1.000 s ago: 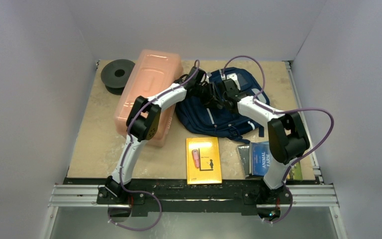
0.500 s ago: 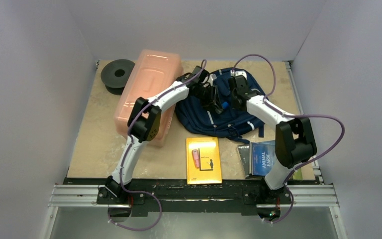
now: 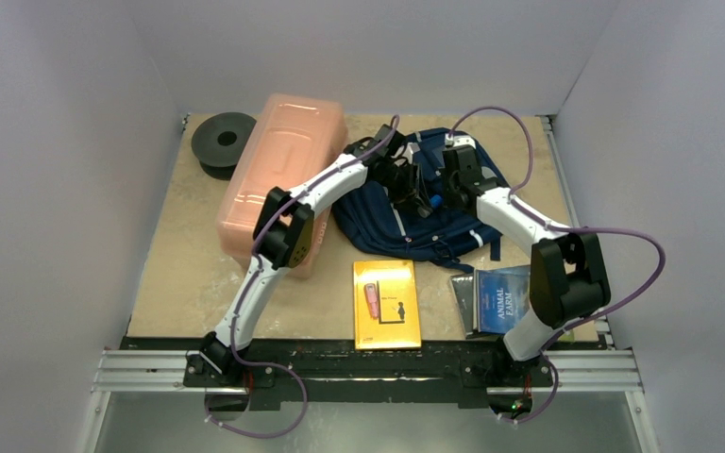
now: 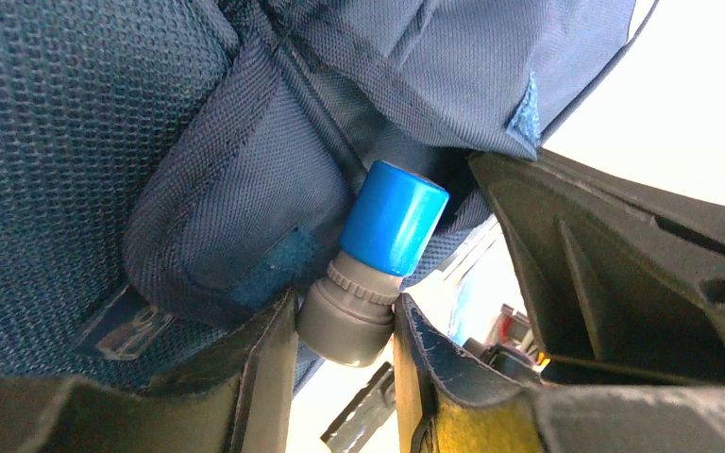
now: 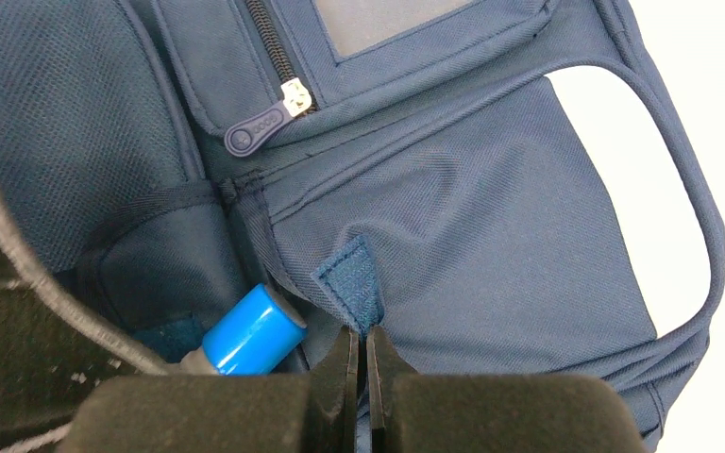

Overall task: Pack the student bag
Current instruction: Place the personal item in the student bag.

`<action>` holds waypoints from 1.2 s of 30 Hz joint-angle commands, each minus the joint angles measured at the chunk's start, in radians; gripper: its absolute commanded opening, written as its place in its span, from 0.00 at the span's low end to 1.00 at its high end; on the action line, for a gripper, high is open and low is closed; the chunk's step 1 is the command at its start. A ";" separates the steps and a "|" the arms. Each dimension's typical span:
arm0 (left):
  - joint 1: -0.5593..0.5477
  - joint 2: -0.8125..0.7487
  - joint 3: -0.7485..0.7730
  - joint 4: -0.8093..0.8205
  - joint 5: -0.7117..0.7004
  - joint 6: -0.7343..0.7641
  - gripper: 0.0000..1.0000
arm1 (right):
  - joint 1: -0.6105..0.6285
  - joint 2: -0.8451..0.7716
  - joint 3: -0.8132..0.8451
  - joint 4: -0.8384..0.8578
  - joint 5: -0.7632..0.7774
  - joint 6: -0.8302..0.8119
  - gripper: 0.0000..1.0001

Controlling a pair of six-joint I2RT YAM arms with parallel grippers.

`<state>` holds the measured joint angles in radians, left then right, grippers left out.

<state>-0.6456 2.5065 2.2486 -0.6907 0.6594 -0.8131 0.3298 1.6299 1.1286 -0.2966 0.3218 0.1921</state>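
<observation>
Both arms reach over the navy blue fabric backpack (image 3: 378,231), which lies at the far middle of the tan wooden tabletop (image 3: 189,274). At a pocket mouth the left gripper (image 4: 345,330) clamps a blue-capped grey plastic cylinder (image 4: 392,222); the right gripper (image 5: 359,344) pinches backpack fabric beside a small tab. Pale grey walls (image 3: 57,142) enclose three sides.

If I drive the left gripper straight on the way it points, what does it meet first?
The left gripper holds a blue-capped tube; that would likely press into the student bag at a pocket fold; whether it's an opening is unclear.
</observation>
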 commanded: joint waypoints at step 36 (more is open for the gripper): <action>-0.027 -0.193 -0.305 0.348 -0.173 -0.102 0.59 | -0.087 -0.169 -0.052 0.119 -0.288 0.102 0.00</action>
<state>-0.6769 2.3943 1.9663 -0.2653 0.5884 -1.0691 0.2470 1.5280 1.0424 -0.2546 0.1078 0.2874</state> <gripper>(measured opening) 0.575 0.012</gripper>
